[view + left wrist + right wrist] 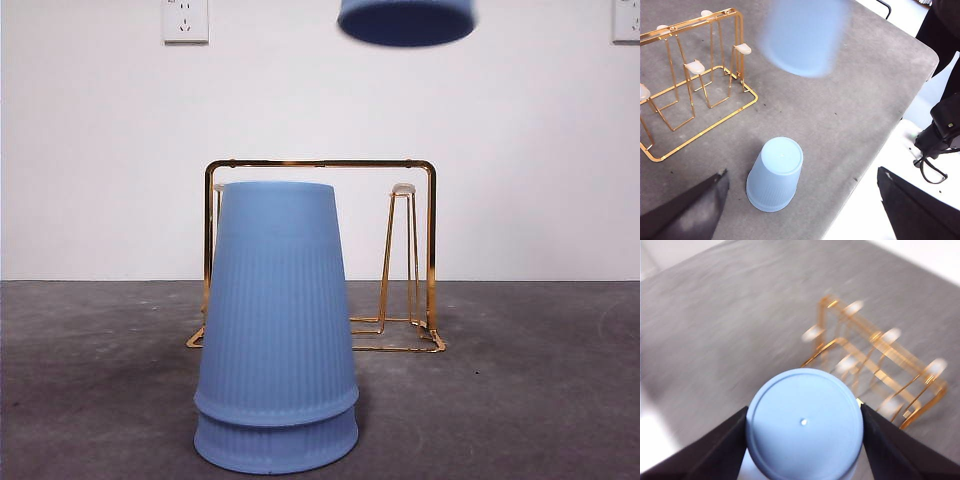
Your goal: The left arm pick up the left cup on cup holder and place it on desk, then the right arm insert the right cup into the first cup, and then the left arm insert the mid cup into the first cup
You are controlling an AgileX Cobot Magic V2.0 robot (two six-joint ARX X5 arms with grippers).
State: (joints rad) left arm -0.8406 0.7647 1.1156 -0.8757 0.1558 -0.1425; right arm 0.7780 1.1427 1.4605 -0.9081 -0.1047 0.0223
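A blue cup (804, 424) is clamped between the jaws of the right gripper (804, 440), high above the desk (520, 380). A stacked pair of cups (276, 330) is stood upside down near the desk's front edge, before the cup holder (400, 260). The left gripper (800, 210) is spread wide, empty.

A: What stands nearest?
B: Two ribbed, pale blue plastic cups (276, 330), nested upside down on the matt dark grey desk (520, 400).
A: Behind them?
B: A shiny gold wire cup holder (400, 262) with bare pegs.
A: Above?
B: Another blue cup's rim (406, 21) at the top edge; no pincer shows.
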